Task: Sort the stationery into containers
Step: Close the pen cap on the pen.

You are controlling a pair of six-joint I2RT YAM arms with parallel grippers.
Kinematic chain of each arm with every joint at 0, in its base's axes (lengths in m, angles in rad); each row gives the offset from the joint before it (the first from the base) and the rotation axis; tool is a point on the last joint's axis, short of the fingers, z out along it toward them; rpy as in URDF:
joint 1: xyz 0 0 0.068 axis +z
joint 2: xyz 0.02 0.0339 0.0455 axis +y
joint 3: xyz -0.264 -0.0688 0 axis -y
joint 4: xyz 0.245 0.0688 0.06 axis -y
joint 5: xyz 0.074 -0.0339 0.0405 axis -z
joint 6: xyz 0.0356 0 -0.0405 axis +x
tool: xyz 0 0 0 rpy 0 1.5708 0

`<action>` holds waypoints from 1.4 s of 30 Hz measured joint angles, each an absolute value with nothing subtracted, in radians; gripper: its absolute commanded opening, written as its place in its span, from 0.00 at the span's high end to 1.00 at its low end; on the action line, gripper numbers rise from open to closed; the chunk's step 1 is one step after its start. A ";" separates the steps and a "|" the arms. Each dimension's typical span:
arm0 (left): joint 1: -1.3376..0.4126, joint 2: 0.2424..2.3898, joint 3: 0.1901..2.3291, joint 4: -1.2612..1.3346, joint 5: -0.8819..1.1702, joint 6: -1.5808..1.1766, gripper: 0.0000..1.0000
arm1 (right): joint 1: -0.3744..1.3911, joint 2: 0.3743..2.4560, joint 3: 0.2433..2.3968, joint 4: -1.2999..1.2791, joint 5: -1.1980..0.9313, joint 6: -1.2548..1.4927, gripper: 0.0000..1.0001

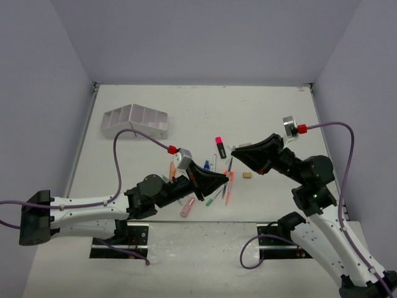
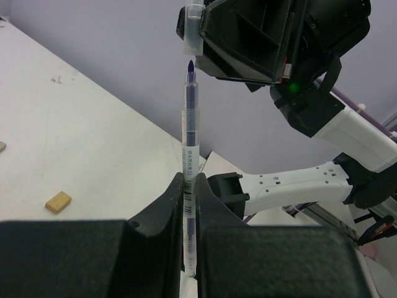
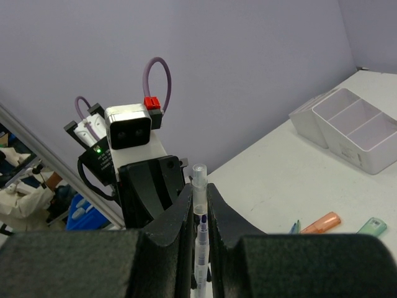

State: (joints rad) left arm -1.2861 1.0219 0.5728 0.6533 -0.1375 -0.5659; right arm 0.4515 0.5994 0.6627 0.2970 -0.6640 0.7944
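My left gripper is shut on a thin clear pen with a purple tip, held above the table and pointing at the right gripper. My right gripper is shut on the pen's clear cap. The cap also shows in the left wrist view. The pen tip sits just at the cap's open end, in line with it. The white organiser stands at the back left, far from both grippers. Loose stationery lies on the table under the grippers.
On the table lie a pink highlighter, a tan eraser, an orange highlighter, a pink marker and orange and green pens. The table's walls enclose three sides.
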 measured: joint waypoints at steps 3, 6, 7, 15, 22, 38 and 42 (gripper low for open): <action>-1.286 1.023 0.572 0.653 -0.138 -0.566 1.00 | 0.451 0.599 0.669 0.295 -0.664 0.794 1.00; -1.286 1.023 0.572 0.653 -0.138 -0.566 1.00 | 0.451 0.594 0.670 0.291 -0.664 0.792 1.00; -1.286 1.023 0.572 0.653 -0.138 -0.566 1.00 | 0.451 0.592 0.670 0.291 -0.664 0.791 1.00; -1.286 1.019 0.572 0.653 -0.138 -0.566 1.00 | 0.451 0.592 0.670 0.274 -0.664 0.781 1.00; -1.286 1.019 0.573 0.653 -0.138 -0.565 1.00 | 0.451 0.596 0.670 0.253 -0.664 0.772 1.00; -1.285 1.019 0.600 0.638 -0.174 -0.534 1.00 | 0.451 0.609 0.666 0.258 -0.679 0.774 1.00; -1.285 1.024 0.618 0.624 -0.180 -0.516 1.00 | 0.452 0.609 0.665 0.266 -0.680 0.777 1.00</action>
State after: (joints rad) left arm -1.2854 1.0237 0.6181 0.6245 -0.1802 -0.5158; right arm 0.4519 0.6094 0.6651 0.2661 -0.6804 0.7773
